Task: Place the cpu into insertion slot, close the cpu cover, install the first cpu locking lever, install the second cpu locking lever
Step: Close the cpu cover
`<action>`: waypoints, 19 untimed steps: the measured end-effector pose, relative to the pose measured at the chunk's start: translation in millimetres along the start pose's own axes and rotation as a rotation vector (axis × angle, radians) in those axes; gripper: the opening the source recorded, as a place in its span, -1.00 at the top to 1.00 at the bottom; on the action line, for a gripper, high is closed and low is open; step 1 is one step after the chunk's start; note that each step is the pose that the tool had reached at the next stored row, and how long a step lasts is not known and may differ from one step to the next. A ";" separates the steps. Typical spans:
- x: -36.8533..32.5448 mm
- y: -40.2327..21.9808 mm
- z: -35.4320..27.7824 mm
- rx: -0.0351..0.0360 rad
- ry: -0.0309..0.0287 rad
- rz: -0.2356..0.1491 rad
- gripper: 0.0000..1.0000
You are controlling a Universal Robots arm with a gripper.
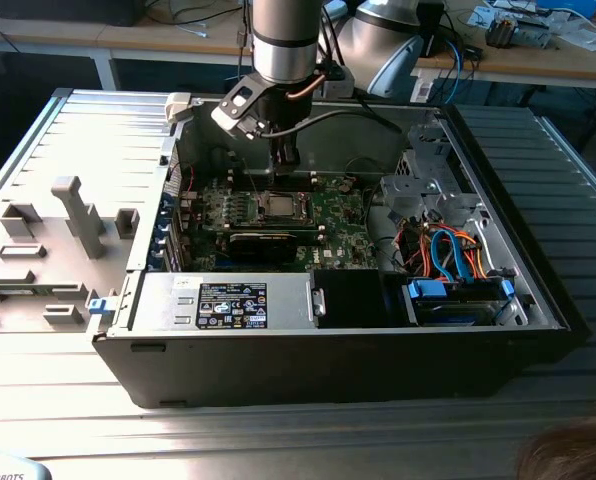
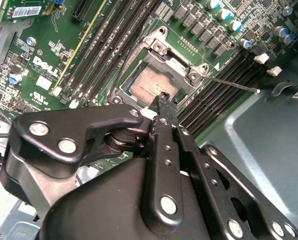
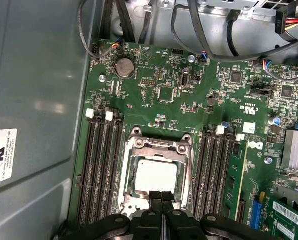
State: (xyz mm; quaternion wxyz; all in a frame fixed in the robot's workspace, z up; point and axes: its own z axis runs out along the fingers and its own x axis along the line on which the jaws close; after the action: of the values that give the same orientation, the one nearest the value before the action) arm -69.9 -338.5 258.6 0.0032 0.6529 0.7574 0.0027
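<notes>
gripper (image 3: pixel 162 196) – fingers pressed together, holding nothing, tips at one edge of the cpu (image 3: pixel 156 176) | cpu – seated in insertion slot (image 3: pixel 123 172), mid circuit board (image 3: pixel 164 110), between memory slots (image 3: pixel 101 165) | cpu cover (image 3: pixel 159 146) – lying down, framing the chip

- A ribbed metal table (image 1: pixel 568 200) fills the foreground, its grey surface running out to both sides.
- Behind the table stands a wooden workbench (image 1: pixel 58 35) with a white leg (image 1: pixel 105 70); cables (image 1: pixel 193 12) lie on it.
- Under the workbench, beyond the table's far edge, the space is dark.
- Pale glare (image 1: pixel 278 440) lies along the table's near edge.
</notes>
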 end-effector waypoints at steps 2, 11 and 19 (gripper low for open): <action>0.0 0.0 0.0 0.0000 0.0001 -0.003 0.79; 0.0 0.0 0.0 0.0000 0.0001 -0.014 0.79; 0.0 0.0 0.0 0.0000 0.0002 -0.026 0.79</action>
State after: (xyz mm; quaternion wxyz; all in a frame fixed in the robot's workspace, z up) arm -69.9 -338.5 258.6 0.0031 0.6432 0.7657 0.0027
